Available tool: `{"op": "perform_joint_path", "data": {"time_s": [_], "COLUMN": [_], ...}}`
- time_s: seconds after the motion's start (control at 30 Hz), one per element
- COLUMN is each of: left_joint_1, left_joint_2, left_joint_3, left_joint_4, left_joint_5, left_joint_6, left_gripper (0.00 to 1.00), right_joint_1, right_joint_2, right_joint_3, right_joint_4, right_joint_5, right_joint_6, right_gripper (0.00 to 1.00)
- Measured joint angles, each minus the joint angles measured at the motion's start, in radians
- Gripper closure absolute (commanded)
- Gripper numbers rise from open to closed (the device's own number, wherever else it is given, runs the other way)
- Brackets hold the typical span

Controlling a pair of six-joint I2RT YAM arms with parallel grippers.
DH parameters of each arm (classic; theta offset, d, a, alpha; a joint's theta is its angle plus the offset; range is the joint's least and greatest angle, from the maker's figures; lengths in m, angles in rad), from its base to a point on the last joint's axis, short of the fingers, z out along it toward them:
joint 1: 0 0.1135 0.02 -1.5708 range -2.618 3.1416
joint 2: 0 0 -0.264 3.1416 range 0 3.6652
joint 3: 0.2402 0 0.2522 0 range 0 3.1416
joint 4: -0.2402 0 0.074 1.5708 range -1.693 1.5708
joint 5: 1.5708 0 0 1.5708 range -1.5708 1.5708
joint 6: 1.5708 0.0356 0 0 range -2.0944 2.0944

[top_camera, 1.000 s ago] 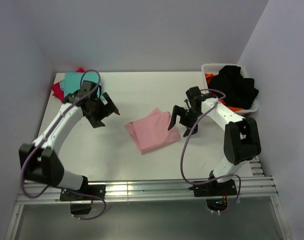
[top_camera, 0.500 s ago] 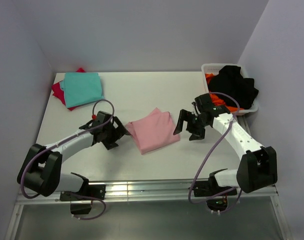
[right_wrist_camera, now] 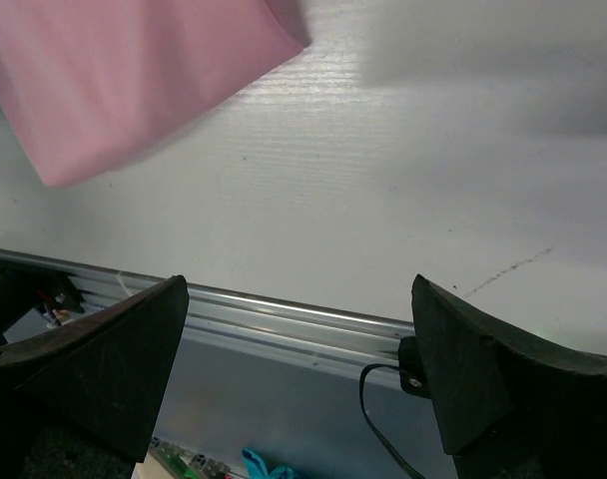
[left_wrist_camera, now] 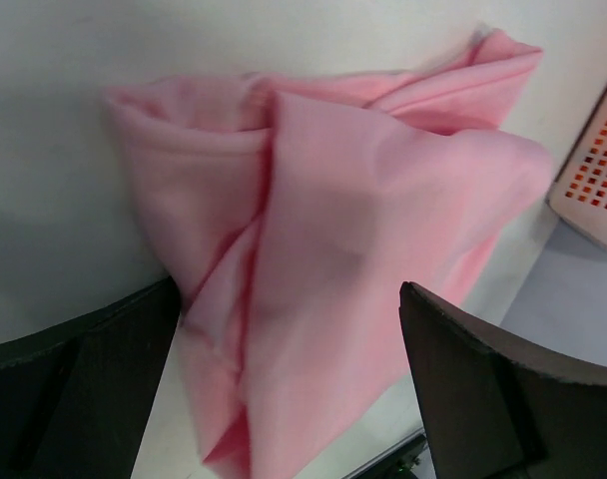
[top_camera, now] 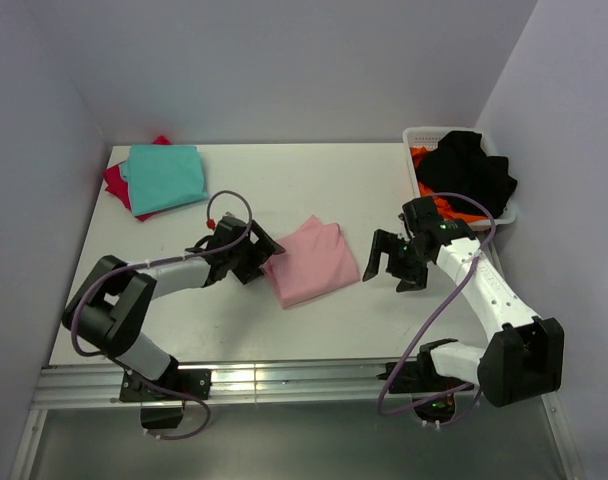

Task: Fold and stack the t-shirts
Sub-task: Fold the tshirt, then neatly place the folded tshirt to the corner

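A loosely folded light pink t-shirt (top_camera: 309, 262) lies mid-table. My left gripper (top_camera: 260, 257) is low at its left edge and stands open; in the left wrist view the pink t-shirt (left_wrist_camera: 363, 239) fills the gap between the fingers of that gripper (left_wrist_camera: 289, 329), and I cannot tell whether they touch it. My right gripper (top_camera: 392, 262) is open just right of the shirt, clear of it. Its wrist view shows only a corner of the pink t-shirt (right_wrist_camera: 134, 70) above the empty right gripper (right_wrist_camera: 299, 299). A folded teal t-shirt (top_camera: 166, 177) lies on a red t-shirt (top_camera: 114, 181) at the back left.
A white basket (top_camera: 417, 140) with black and orange clothes stands at the back right; its mesh wall (left_wrist_camera: 593, 170) shows in the left wrist view. A metal rail (top_camera: 304, 378) runs along the table's near edge. Purple walls enclose the table.
My left arm has moved right and down to the pink shirt's left edge. My right arm has shifted right and nearer. Both grippers stayed open.
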Motion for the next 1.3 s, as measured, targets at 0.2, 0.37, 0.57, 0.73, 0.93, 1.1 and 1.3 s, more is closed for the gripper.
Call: {"op": "perform_joint_path", "data": {"time_s": [0.2, 0.37, 0.57, 0.73, 0.93, 1.1, 1.3], "left_joint_1": [-0.036, -0.037, 0.022, 0.158, 0.305, 0.418, 0.535], "left_joint_2": [0.144, 0.211, 0.227, 0.309, 0.420, 0.521, 0.599], "left_joint_3": [0.069, 0.171, 0.346, 0.736, 1.076, 1.246, 1.344], "left_joint_4": [0.068, -0.011, -0.226, -0.447, -0.534, -0.618, -0.698], "left_joint_5": [0.019, 0.027, 0.022, 0.008, 0.014, 0.035, 0.084], "left_joint_6": [-0.017, 0.020, 0.145, 0.337, 0.500, 0.568, 0.620], "left_gripper": [1.00, 1.00, 1.00, 1.00, 1.00, 1.00, 1.00], "right_joint_1": [-0.012, -0.032, -0.061, -0.079, -0.080, -0.080, -0.080], "right_joint_2": [0.000, 0.002, 0.003, -0.003, -0.026, -0.069, -0.103], "right_joint_3": [0.000, 0.002, 0.010, -0.005, -0.039, -0.039, -0.041], "right_joint_4": [-0.018, -0.026, -0.027, -0.008, -0.012, -0.016, -0.019], "right_joint_5": [0.010, 0.016, 0.008, -0.018, -0.038, -0.038, -0.045], "right_joint_6": [-0.011, -0.015, -0.018, -0.013, -0.009, -0.006, -0.005], "right_gripper": [0.00, 0.00, 0.00, 0.00, 0.00, 0.00, 0.00]}}
